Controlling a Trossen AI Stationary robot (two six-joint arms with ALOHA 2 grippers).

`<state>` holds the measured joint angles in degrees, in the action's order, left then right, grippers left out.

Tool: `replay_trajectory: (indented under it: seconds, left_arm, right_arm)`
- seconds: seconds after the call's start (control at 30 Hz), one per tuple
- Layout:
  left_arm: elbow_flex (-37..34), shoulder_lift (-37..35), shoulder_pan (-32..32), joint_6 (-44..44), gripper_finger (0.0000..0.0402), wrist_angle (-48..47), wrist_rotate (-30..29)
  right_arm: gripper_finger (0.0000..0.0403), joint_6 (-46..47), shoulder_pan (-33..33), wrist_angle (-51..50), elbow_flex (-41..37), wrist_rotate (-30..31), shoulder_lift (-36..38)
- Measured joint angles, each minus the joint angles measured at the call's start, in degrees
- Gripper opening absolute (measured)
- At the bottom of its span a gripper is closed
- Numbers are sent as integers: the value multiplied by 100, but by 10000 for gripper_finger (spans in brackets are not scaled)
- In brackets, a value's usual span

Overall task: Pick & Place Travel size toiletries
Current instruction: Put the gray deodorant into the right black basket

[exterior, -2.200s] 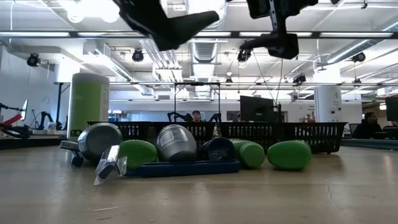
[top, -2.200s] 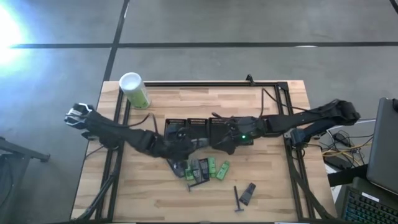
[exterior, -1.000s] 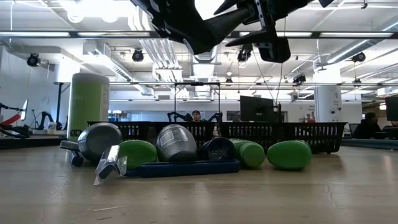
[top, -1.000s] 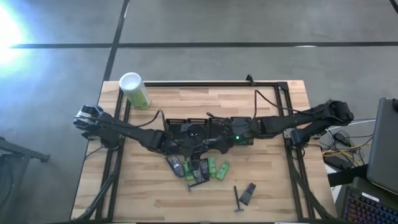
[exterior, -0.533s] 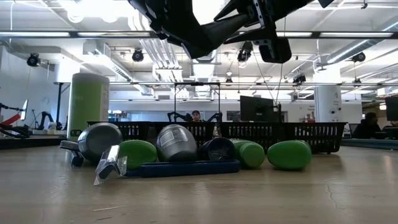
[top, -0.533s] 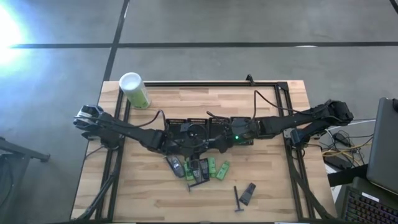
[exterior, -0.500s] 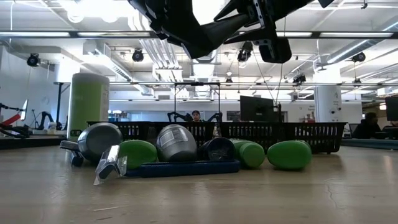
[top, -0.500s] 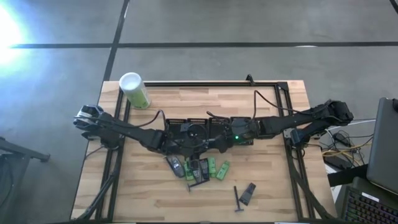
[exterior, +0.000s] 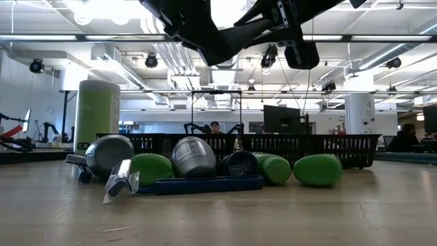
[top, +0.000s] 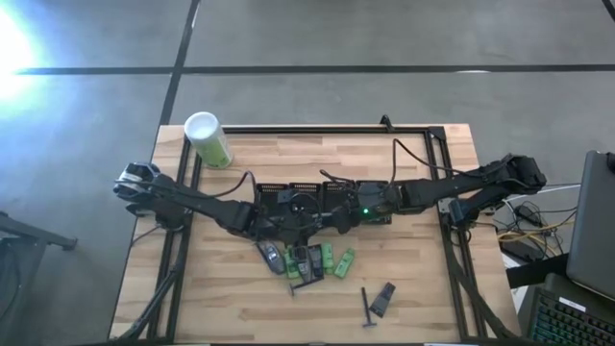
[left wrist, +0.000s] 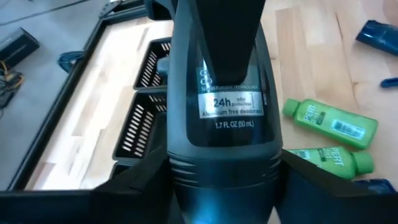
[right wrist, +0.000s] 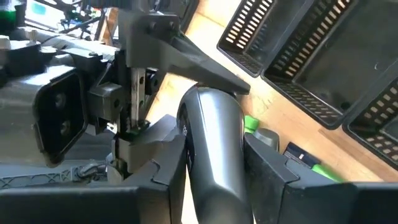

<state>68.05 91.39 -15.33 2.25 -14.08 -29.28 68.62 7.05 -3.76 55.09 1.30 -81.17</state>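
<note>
A dark grey deodorant tube [left wrist: 227, 106] [right wrist: 211, 130] hangs in the air above the black mesh trays [top: 307, 190] at the table's middle. My left gripper [top: 291, 216] [left wrist: 222, 177] and my right gripper [top: 327, 216] [right wrist: 214, 165] meet there, tip to tip, the right shut on one end of the tube and the left opening at the other. The other travel size toiletries lie flat on the wood nearer the front: a grey tube [top: 272, 256], green bottles [top: 336, 259] [left wrist: 329, 123], a dark packet [top: 384, 296] and a thin razor [top: 368, 308]. My left gripper has the tube's printed end [left wrist: 224, 155] between its two fingers, one on each side. It comes slanting down from the table's left, along the tube. The tube is lifted clear of the trays. My right gripper has the tube's other end [right wrist: 214, 180] between its two fingers, one on each side. It comes slanting down from the table's right, along the tube. The tube lies roughly level between the two grippers.
A tall green canister with a white cap [top: 209, 139] [exterior: 96, 113] stands at the far left corner. The mesh trays [right wrist: 323, 68] sit just beyond the grippers. Cables run along the table's right side [top: 423, 159]. Bare wood lies at the near left [top: 202, 298].
In the low view my right gripper's fingers have drawn together around the tube. Both arms have stayed where they met above the trays, and the tube has kept its place between them.
</note>
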Motion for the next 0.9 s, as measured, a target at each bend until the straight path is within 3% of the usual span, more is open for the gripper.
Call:
replay_trajectory:
  seconds: [0.17,0.23,0.4,0.63,0.8,0.9]
  left_arm:
    - [2,-13,2,7,359,41,-80]
    - [2,-23,-26,12,385,-65,-80]
    - [4,-114,-103,585,377,-970,-69]
    - [4,-196,-123,2108,372,-2744,-73]
    - [-83,-214,-166,2257,373,-2880,-123]
    - [-94,-219,-164,2220,373,-2883,-132]
  right_arm:
    - [116,-98,2,-432,-17,50,-4]
    - [116,-134,5,-704,-17,153,23]
    - [116,-177,6,-1859,-20,746,376]
    - [116,333,-3,-4552,-15,2509,1236]
    - [116,326,5,-5027,-197,2573,1187]
    - [128,371,-62,-5009,-292,2985,847]
